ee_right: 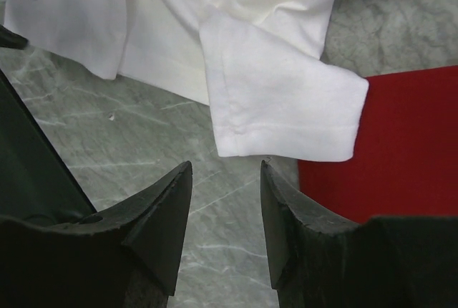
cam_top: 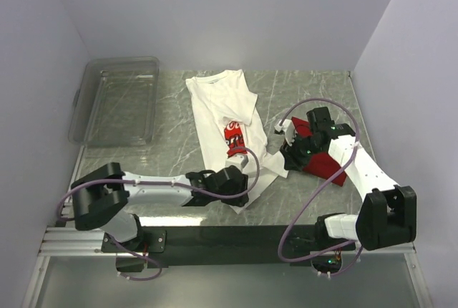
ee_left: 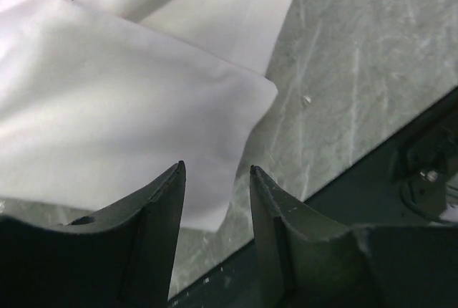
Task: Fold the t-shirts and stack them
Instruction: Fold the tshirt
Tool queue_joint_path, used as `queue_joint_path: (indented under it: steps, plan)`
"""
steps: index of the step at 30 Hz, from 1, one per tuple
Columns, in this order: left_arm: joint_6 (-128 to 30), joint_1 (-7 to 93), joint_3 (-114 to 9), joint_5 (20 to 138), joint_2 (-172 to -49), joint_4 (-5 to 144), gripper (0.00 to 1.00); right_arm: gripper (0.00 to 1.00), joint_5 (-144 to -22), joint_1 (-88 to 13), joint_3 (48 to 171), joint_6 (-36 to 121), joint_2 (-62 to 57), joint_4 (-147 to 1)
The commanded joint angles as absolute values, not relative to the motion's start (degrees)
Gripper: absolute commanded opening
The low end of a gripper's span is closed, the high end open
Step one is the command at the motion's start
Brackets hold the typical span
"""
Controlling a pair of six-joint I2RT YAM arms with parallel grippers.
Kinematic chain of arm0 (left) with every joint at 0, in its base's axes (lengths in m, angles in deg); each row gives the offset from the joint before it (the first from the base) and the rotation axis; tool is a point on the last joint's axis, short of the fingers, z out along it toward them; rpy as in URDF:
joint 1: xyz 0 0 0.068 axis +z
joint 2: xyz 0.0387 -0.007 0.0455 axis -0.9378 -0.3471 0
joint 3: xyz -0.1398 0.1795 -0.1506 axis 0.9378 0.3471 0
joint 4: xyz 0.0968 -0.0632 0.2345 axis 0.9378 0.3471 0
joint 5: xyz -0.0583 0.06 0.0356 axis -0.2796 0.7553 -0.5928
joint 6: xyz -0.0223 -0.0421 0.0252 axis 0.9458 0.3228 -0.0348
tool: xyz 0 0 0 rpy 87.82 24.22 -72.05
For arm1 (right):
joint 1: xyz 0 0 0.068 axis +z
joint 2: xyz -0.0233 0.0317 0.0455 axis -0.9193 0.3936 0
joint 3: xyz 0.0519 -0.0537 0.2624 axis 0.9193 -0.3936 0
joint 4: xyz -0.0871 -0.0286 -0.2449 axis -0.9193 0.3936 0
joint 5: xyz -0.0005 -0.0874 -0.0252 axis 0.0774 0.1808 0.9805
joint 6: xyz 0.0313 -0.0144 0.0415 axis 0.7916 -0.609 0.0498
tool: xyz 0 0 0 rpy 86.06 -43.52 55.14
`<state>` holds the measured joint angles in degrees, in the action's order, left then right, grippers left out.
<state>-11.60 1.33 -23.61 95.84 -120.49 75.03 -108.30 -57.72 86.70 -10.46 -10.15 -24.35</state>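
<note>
Marble table [cam_top: 179,147] bears white t-shirt [cam_top: 218,100] beside red t-shirt [ee_right: 401,143]; left pincer [ee_left: 215,175] and right pincer [ee_right: 226,172] spread, empty.

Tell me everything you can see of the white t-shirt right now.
The white t-shirt is soft cloth with a red chest print, lying crumpled and partly folded on the table. One short sleeve overlaps the red shirt. Its near corner sits between the left gripper's open jaws, ungripped.

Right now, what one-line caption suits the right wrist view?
Right hand, open, hovers just short of the white t-shirt's sleeve, which overlaps the red t-shirt on the marble table.
</note>
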Motion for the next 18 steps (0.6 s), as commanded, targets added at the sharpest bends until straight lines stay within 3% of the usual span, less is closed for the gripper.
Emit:
queue_joint_path:
  steps: [1,9,18]
  plan:
    - [-11.3,0.0,-28.0,100.8,-124.3,76.0,0.47,0.5,-109.2,-57.8,86.9,-9.4,-13.3,-26.4]
    - [-10.9,-1.4,-27.2,98.3,-127.2,79.9,0.42,0.5,-108.8,-57.8,86.3,-8.7,-13.9,-26.5]
    - [-7.4,-2.4,-16.0,93.0,-118.0,81.9,0.39,0.5,-108.8,-57.8,86.9,-10.1,-11.3,-25.4]
